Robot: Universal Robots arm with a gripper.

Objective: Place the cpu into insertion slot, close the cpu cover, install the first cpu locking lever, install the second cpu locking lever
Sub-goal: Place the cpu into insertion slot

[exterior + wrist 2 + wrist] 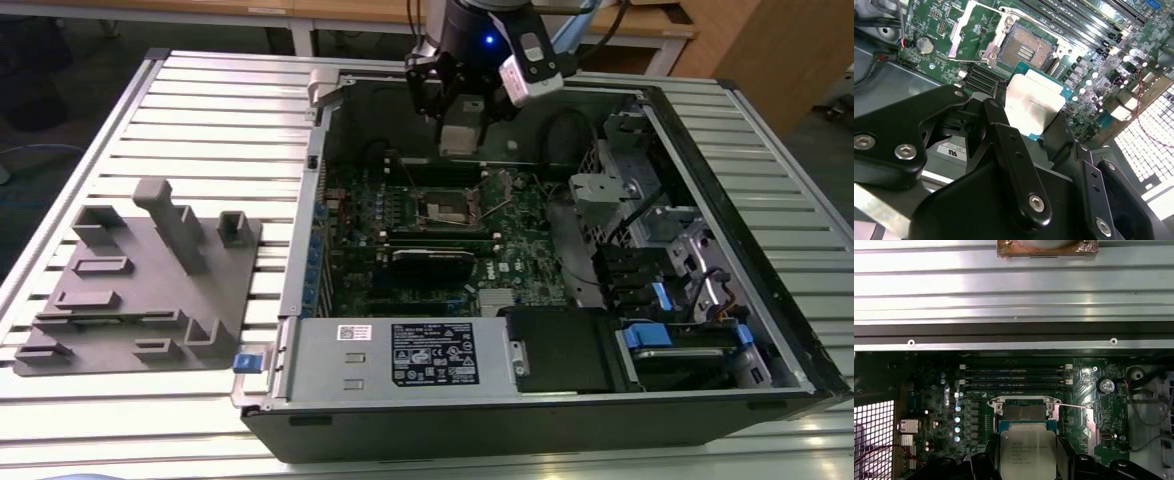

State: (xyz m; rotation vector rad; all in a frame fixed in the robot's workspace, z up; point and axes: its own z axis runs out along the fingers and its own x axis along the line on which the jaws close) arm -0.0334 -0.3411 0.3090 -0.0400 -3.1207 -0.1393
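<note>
Closest to us in both wrist views is the end effector point(1030, 120). Its black fingers point(1004, 135) are pinching the chip point(1036, 100) by two of its sides. The chip's shiny grey top faces the camera. The chip hangs in the air above the green board and is not in its place yet.

Just past the chip is the slot point(1026, 50), a dark square with a silver rim. It is open and has nothing in it. The cover point(968, 27) is swung open to one side, so the way in is free. We think the thin wire point(1074, 406) beside the slot is one of the levers, but it is hard to be sure.

Further off are the long black memory slots point(1014, 375). After them comes the wall of the computer case point(1014, 332), and then the bench point(200, 110) that the case sits on.

What could go wrong? The slot looks full of tiny pins. If the chip comes down crooked or a bit off to one side, it could land on the rim and bend them. If the pinch is weak, the chip could slip and drop. If the chip is turned the wrong way, it will not sit flat. The open cover is close by and could get bumped.
</note>
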